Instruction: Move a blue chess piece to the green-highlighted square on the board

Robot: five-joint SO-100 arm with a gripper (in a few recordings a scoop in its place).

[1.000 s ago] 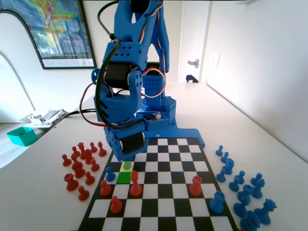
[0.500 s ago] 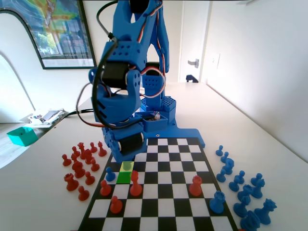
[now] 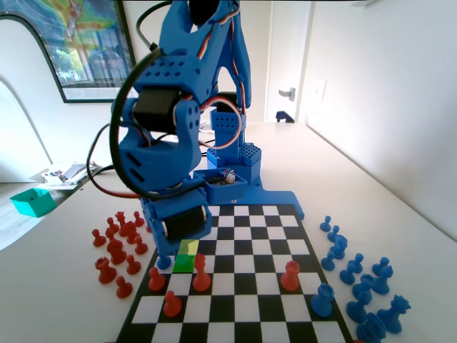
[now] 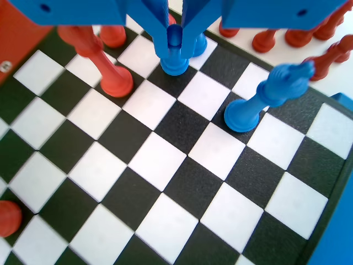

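In the wrist view my gripper [image 4: 174, 41] hangs from the top edge with its two jaws close on either side of the round head of the blue chess piece [image 4: 175, 58], a small pawn whose base looks to be at board level. In the fixed view the gripper [image 3: 180, 236] is low over the board's [image 3: 235, 314] left side, at the pale yellow and green squares, and their colouring hides the pawn. The pawn is on the green-highlighted square [image 3: 184, 264], just in front of the yellow one.
A plain blue pawn [image 3: 163, 261] [image 4: 198, 44] stands right beside the gripper. A taller blue piece [image 4: 259, 99] and a tall red piece [image 4: 102, 61] flank it. Red pieces [image 3: 201, 275] stand just in front of the green square. Off-board groups: red [image 3: 118, 246] on the left, blue [image 3: 357, 279] on the right.
The arm has swung towards the picture's left and nearer the fixed camera. The greenish pawn seen on the yellow square a second ago is now on the green square.
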